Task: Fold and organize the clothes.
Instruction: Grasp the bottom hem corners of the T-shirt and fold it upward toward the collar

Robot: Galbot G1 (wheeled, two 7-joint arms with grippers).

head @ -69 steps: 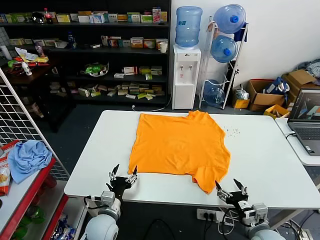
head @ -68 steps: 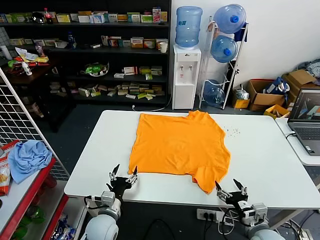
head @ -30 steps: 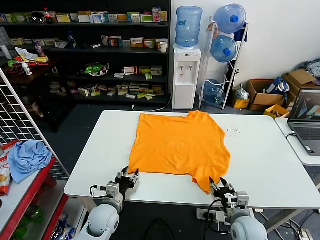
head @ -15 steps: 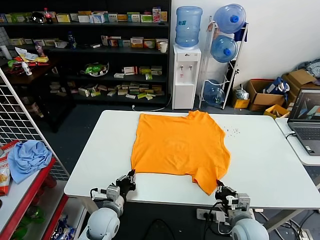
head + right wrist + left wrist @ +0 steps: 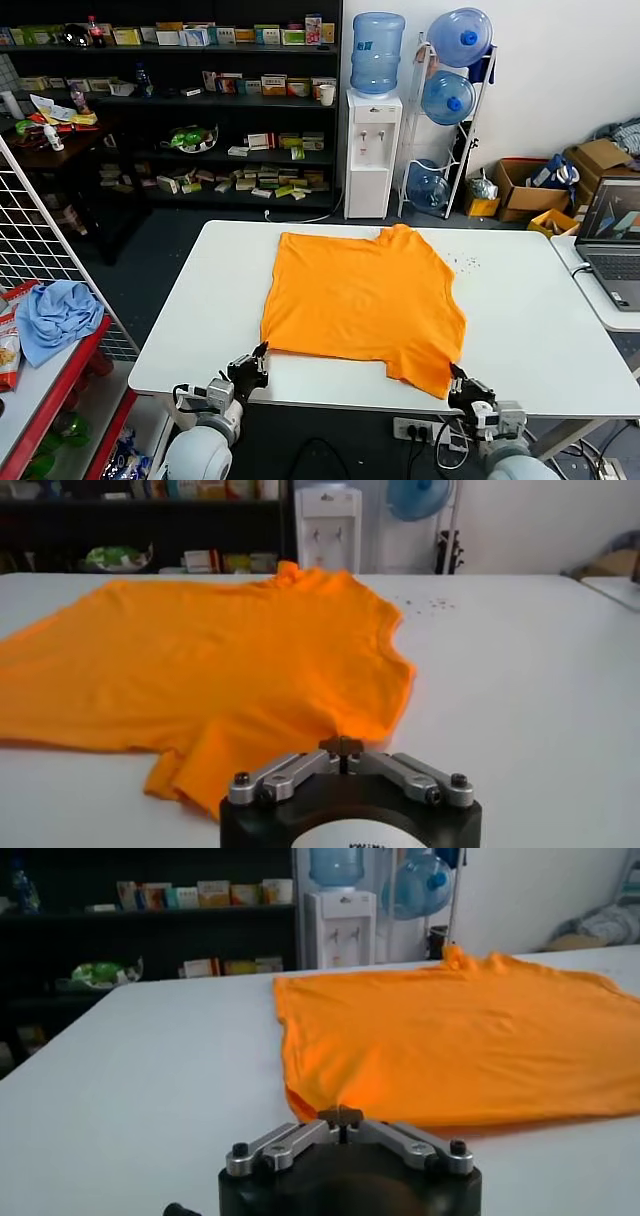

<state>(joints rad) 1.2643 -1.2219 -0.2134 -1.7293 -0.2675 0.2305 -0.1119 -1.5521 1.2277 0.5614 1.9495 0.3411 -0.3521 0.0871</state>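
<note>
Across the middle of the white table [image 5: 170, 320] the orange T-shirt [image 5: 362, 300] is spread flat, its long axis running left to right, with the collar pointed to the right and the hem laid at the left. At the near left corner of the shirt the left gripper [image 5: 248, 369] is seen with its fingers drawn together. At the near right corner, by a sleeve, the right gripper [image 5: 467, 393] is likewise closed.
</note>
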